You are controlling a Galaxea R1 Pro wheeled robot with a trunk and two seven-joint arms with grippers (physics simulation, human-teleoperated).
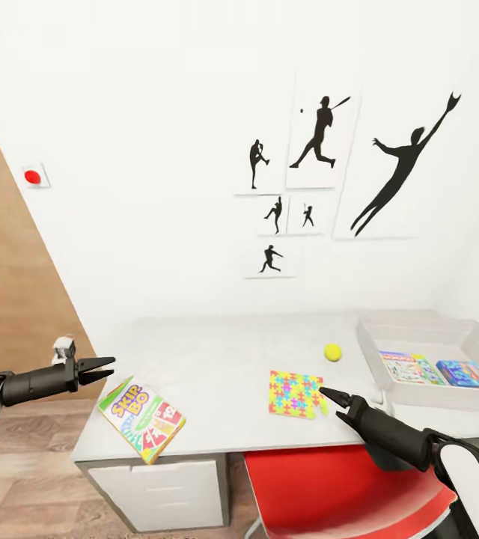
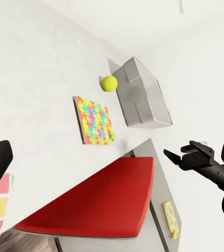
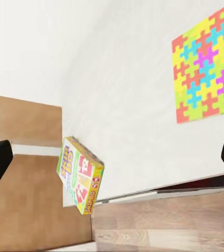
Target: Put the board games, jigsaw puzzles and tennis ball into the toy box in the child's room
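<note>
The Skip-Bo board game (image 1: 141, 419) lies at the table's (image 1: 217, 359) front left, one corner over the edge; it also appears in the right wrist view (image 3: 81, 176). One jigsaw puzzle (image 1: 296, 393) lies mid-table, with the tennis ball (image 1: 332, 352) behind it. The toy box (image 1: 370, 355) at the right holds a Monopoly box (image 1: 408, 368) and a blue box (image 1: 464, 373). My left gripper (image 1: 111, 367) hovers open just left of the Skip-Bo box. My right gripper (image 1: 328, 394) is open at the puzzle's right edge. A second jigsaw (image 2: 170, 218) lies lower, past the chair.
A red chair seat (image 1: 344, 486) is tucked under the table's front, below my right arm. White drawers (image 1: 157, 490) sit under the left end. A wood panel (image 1: 7, 299) stands left, and a red button (image 1: 32, 177) is on the wall.
</note>
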